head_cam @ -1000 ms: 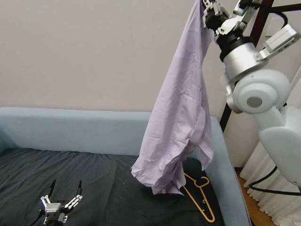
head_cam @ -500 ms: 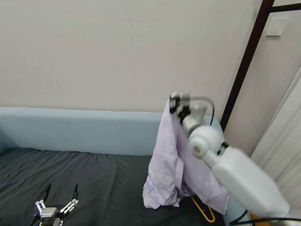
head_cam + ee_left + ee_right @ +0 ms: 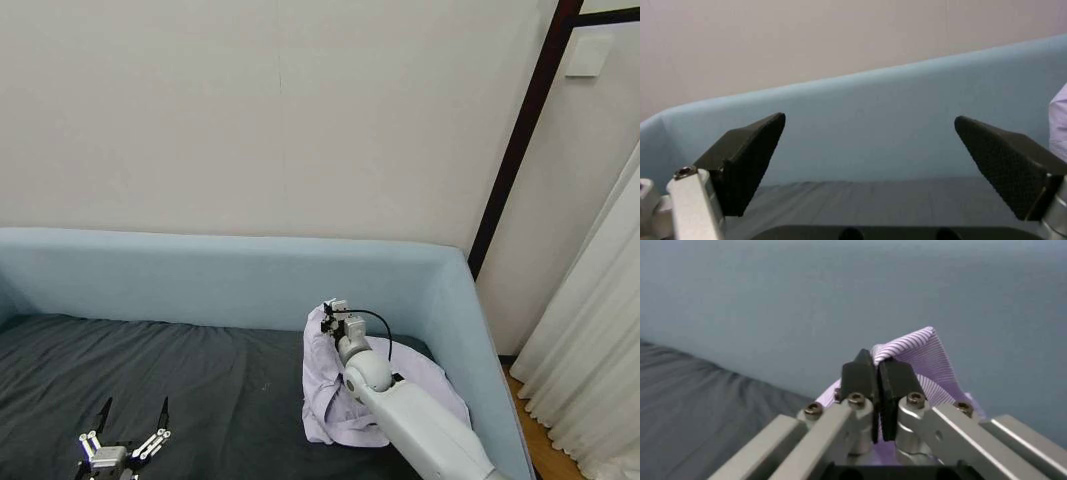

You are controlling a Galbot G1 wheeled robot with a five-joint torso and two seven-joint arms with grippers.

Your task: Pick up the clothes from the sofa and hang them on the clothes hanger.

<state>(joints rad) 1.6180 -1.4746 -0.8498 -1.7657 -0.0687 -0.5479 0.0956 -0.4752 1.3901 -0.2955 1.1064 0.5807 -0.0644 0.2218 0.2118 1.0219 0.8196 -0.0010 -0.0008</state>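
Nearest, at the low left of the head view, the left gripper (image 3: 136,403) hovers well above the dark cover (image 3: 200,375) of the sofa (image 3: 200,280). Its fingers are spread wide and hold nothing. Its base is cut off by the lower edge. From its own wrist camera, the left gripper (image 3: 868,120) frames the blue backrest between two black pads (image 3: 750,152).

To the right, the right arm (image 3: 410,425) comes in from the near right corner and stretches low, up and away over the seat. It lies across the shirt (image 3: 430,385) and covers the middle of it. The lilac shirt sits crumpled in a heap at the right end of the sofa, on the cover and close to the armrest.

At the far top of the heap, the right gripper (image 3: 331,313) has its fingers pressed together on a raised fold of the shirt. In the right wrist view, the right gripper (image 3: 875,360) pinches striped cloth (image 3: 920,347) that pokes out past the tips. How much cloth lies between them is hidden.

Behind the sofa stands a plain wall (image 3: 250,120). At far right are a dark pole (image 3: 515,150), cut off at the top, and a pale curtain (image 3: 590,350).
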